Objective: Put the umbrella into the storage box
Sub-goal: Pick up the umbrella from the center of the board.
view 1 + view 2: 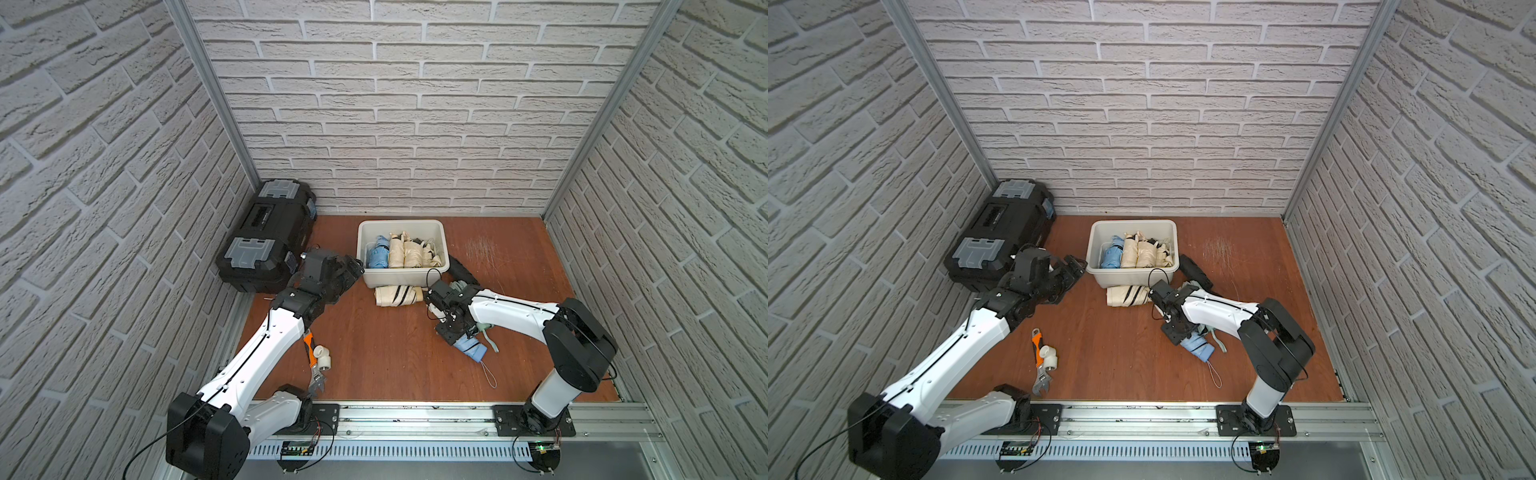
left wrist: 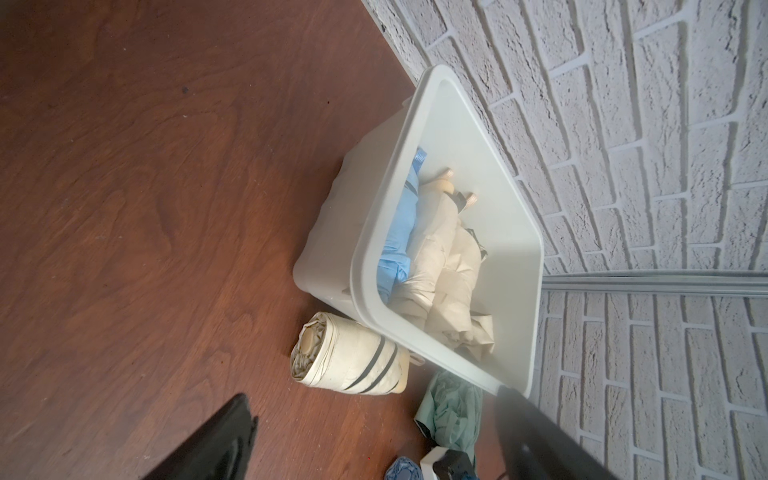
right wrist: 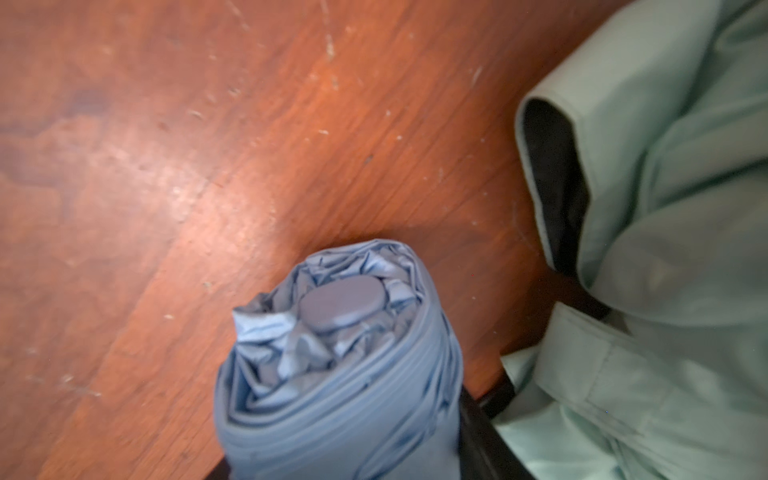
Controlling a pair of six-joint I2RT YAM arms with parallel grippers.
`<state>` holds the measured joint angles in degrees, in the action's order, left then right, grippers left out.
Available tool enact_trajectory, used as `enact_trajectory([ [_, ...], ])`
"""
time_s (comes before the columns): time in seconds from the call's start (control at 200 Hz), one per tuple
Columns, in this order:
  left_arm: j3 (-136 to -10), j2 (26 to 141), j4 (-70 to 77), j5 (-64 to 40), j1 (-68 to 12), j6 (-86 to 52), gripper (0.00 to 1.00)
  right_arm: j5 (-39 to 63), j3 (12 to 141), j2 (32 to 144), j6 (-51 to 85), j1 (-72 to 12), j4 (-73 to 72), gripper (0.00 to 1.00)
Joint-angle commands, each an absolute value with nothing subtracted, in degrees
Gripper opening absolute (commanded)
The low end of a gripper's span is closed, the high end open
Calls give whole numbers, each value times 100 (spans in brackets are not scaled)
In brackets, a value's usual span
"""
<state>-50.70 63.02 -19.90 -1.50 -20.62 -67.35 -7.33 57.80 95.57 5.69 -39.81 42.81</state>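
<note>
Two pincers, one at work. The right pincer (image 1: 457,336) stands low over the table (image 1: 374,353), jaws either side of the blue umbrella (image 3: 340,374) near its capped end. One black finger (image 3: 478,432) lies against the cloth. Pinched or only straddled: cannot tell. The umbrella lies flat on the wood, its cord (image 1: 490,376) trailing away from the pincer. Taking it across the roll looks sensible, since the tight bundle is narrow enough for the jaws. Held this near one end, the other end will probably droop on lifting.

Just beside the pincer, partly under its arm, lies a green umbrella (image 3: 665,249) in loose folds that might snag.

Ahead of the pincer, a cream umbrella (image 1: 398,296) with dark stripes lies against the box's near wall. A black umbrella (image 1: 461,270) lies by the box's corner.

Beyond those is the box (image 1: 402,223), holding one blue and several cream umbrellas side by side. The floor looks mostly filled, so the next one likely rides on top.

Well apart, past the cream umbrella, the left pincer (image 1: 351,268) hangs released and empty just beside the box's wall. It is probably parked clear of the lift path.

Farthest out are the toolbox (image 1: 266,237), wrench (image 1: 1040,365) and pipe fitting (image 1: 1048,359), none of them part of this job.
</note>
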Motion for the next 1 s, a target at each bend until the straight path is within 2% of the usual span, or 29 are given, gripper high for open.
enact_trajectory([
  [0.0, -4971, 6164, -1625, -64, -2059, -6508, 94, -275, 5781, 9034, 693, -4052, 4197, 43],
  [0.27, -4738, 5884, -481, 120, -2410, -5650, 92, 361, 6028, 7891, 1650, -4052, 4247, 40],
  [0.43, -4563, 5748, 222, 565, -3046, -4649, 93, 257, 6452, 7335, 2529, -4013, 4251, 39],
  [0.59, -4367, 5800, 1109, 532, -3706, -3463, 94, 71, 7054, 7176, 3450, -3888, 4115, 39],
  [0.82, -4157, 5976, 1891, -199, -4104, -3003, 98, -99, 7731, 7376, 4768, -3831, 3911, 38],
  [0.995, -4478, 6418, 1426, -1349, -4137, -3014, 98, -398, 7834, 7482, 5624, -3823, 3630, 38],
])
